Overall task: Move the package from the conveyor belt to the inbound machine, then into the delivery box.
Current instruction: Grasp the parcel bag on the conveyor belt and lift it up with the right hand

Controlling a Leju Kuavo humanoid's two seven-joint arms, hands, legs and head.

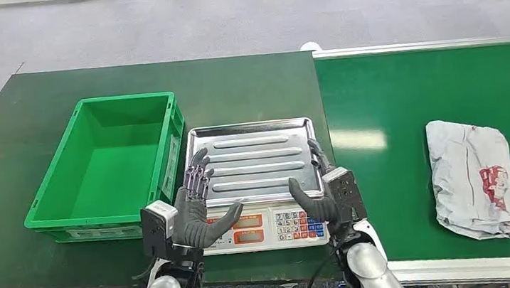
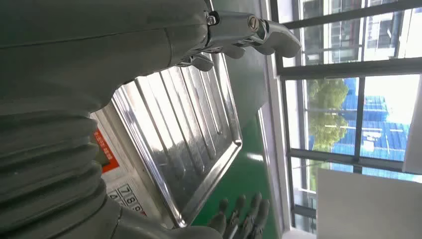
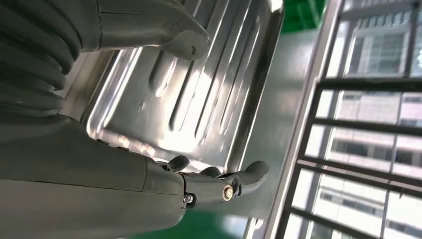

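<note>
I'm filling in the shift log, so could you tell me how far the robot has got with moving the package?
Nothing looks done yet: the package lies on the green belt, untouched. Nothing is in hand either; the left hand and right hand hover open over the near edge of the scale, whose tray is bare. All steps remain: pick up the package, set it on the scale, then drop it into the green crate, which holds nothing.

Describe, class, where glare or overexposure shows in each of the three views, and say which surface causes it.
Head view: a pale patch of reflected light on the conveyor belt, soft sheen on the scale tray. Left wrist view: the window is bright and partly washed out; the tray shows streaky reflections. Right wrist view: strong white highlights on the tray ribs, pale bright windows.
</note>
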